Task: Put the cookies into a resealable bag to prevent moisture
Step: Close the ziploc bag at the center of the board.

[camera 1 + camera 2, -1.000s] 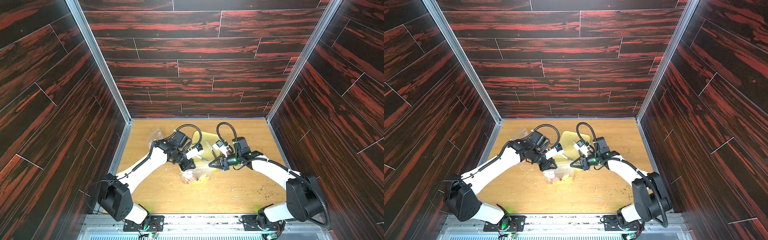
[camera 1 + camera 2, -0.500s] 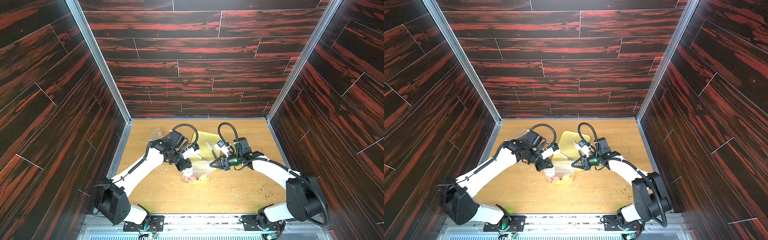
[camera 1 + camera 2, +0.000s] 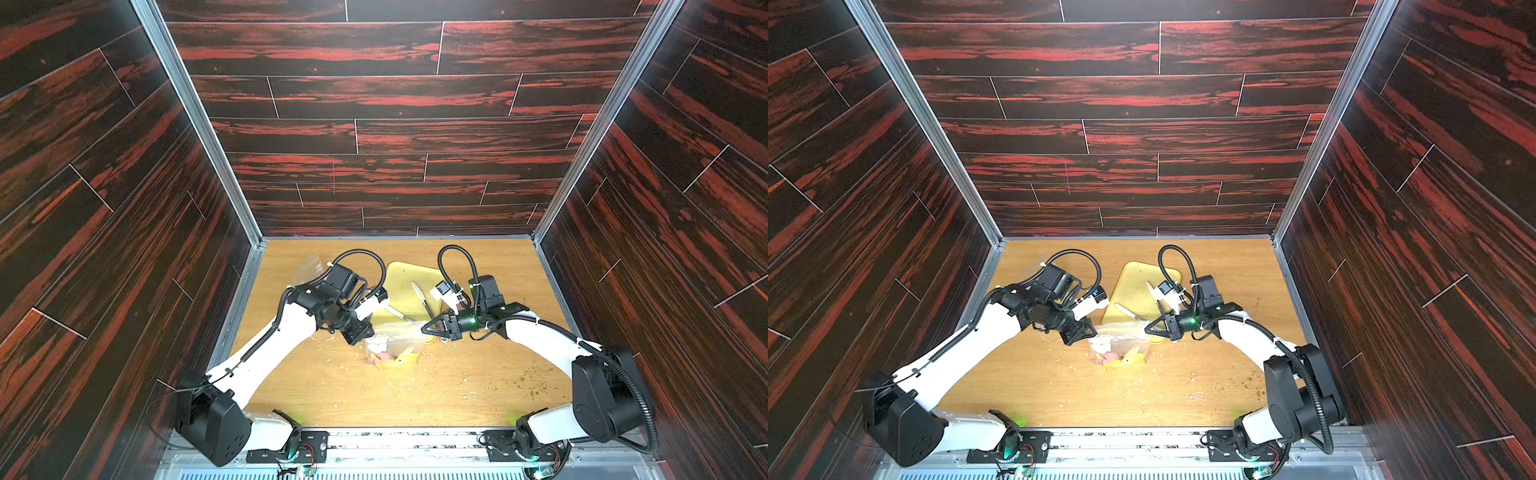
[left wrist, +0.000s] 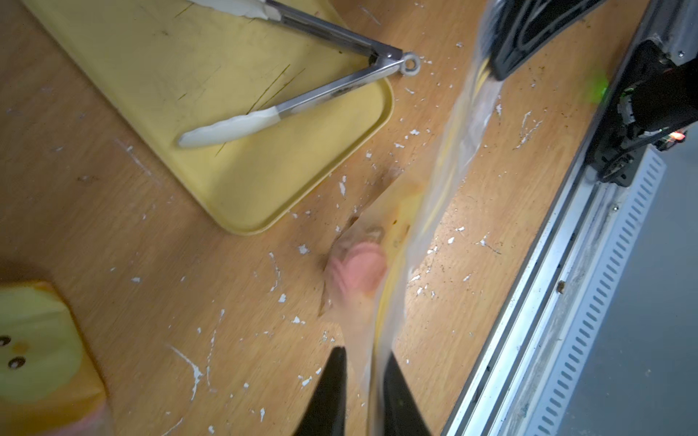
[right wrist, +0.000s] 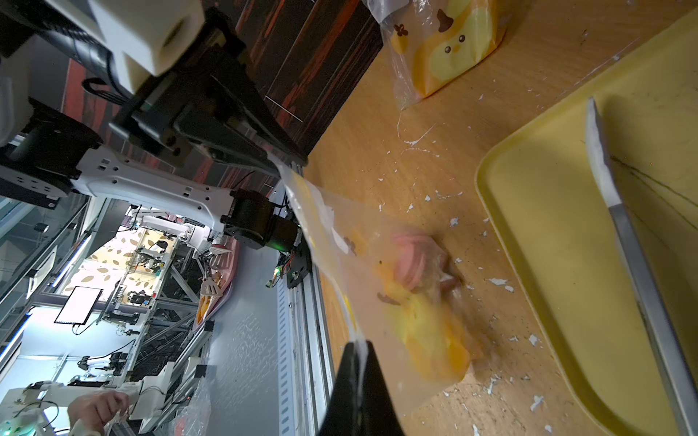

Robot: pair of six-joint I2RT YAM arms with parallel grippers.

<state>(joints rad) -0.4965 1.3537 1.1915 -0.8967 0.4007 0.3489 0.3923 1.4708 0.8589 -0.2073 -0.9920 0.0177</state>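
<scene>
A clear resealable bag (image 3: 395, 343) (image 3: 1120, 341) with yellow print hangs stretched between both grippers, its bottom clear of the wooden table. Pink round cookies (image 3: 379, 360) (image 3: 1109, 357) lie bunched at its bottom, blurred in the left wrist view (image 4: 357, 268) and in the right wrist view (image 5: 409, 260). My left gripper (image 3: 365, 332) (image 4: 364, 353) is shut on the bag's top edge at one corner. My right gripper (image 3: 424, 328) (image 5: 357, 345) is shut on the top edge at the opposite corner. No star-shaped cookie shows.
A yellow tray (image 3: 405, 282) (image 4: 189, 75) lies just behind the bag with metal tongs (image 3: 424, 299) (image 4: 302, 102) on it. A second bag with a yellow duck print (image 3: 309, 266) (image 5: 445, 41) lies at the back left. White crumbs litter the table.
My left arm's elbow has swung a little outward and toward the front. The bag stays held between both grippers and looks blurred by motion. The right arm has hardly moved.
</scene>
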